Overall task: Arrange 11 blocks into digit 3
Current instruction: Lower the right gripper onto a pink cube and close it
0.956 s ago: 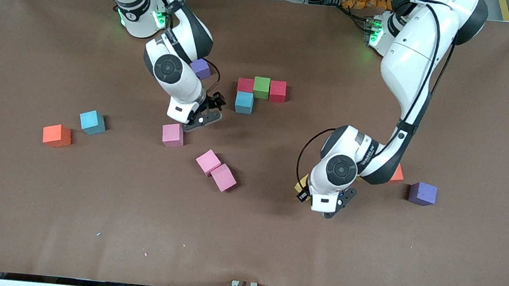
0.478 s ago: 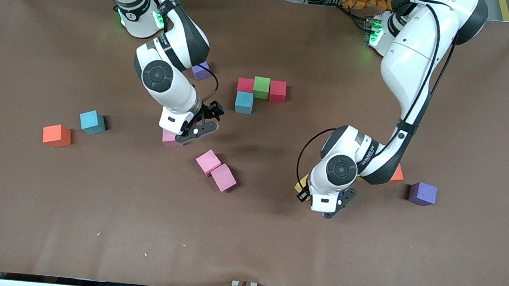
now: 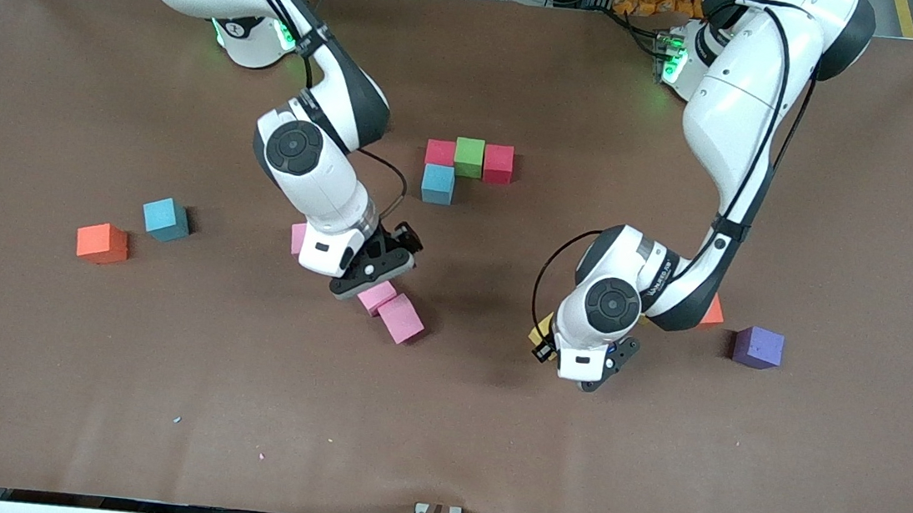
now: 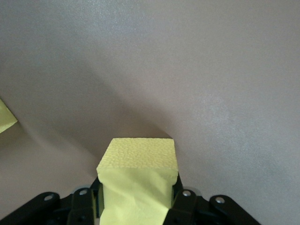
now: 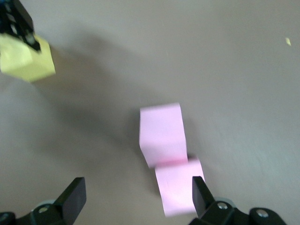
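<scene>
1. An orange block and a blue block sat toward the right arm's end.
2. The right gripper hung with fingers apart over two touching pink blocks.
3. The left gripper was clamped on a yellow block; a purple block lay near.

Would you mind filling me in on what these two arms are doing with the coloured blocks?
They are laying foam blocks into a digit. The left end effector is shut on a yellow block above the table. The right end effector hangs open over a touching pair of pink blocks. Four blocks already sit together: red, green and another red in a row, with a light blue one against the first red. The others lie scattered.
</scene>
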Tool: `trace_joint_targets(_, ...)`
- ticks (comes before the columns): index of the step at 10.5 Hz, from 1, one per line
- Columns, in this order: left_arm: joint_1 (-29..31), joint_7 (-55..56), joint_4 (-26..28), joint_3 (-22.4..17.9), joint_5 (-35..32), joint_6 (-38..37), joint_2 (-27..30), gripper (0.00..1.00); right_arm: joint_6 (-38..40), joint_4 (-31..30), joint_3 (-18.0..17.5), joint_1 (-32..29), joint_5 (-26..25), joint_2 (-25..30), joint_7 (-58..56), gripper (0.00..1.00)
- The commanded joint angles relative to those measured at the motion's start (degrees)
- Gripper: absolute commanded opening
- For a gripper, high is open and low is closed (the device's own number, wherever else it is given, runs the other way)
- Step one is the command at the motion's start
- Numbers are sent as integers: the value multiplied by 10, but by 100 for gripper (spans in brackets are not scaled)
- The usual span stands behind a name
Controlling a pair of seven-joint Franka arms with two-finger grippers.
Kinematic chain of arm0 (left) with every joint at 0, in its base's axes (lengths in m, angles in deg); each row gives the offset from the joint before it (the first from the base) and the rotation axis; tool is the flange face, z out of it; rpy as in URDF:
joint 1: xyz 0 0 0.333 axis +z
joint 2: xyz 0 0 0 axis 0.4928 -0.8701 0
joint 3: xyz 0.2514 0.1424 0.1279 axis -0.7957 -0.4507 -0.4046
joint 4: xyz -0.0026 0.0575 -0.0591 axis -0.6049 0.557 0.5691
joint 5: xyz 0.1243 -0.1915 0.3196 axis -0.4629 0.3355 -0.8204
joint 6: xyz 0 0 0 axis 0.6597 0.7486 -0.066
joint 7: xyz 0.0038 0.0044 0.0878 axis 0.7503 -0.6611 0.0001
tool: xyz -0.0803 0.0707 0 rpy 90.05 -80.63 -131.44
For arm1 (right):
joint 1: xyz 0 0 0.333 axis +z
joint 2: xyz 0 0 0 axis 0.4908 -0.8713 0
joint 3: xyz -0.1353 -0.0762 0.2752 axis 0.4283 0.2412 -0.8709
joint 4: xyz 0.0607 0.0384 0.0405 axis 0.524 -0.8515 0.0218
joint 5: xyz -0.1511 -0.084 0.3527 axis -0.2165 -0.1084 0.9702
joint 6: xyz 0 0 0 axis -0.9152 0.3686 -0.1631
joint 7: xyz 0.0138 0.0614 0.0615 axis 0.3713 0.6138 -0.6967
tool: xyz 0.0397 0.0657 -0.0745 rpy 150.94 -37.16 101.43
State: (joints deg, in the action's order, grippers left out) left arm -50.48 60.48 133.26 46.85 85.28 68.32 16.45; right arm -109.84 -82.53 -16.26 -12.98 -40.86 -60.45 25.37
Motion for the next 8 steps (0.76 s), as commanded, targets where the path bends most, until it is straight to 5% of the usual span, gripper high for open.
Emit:
trace_joint_targets(1,-1,-1,-3,-2,-16,-2,-1,0,-79,67,10,6,-17,-80,-4,100)
trace_joint_targets(8,-1,-1,-2,-2,-17,-2,-1,0,-86,162,45,30,-89,-189,24,100)
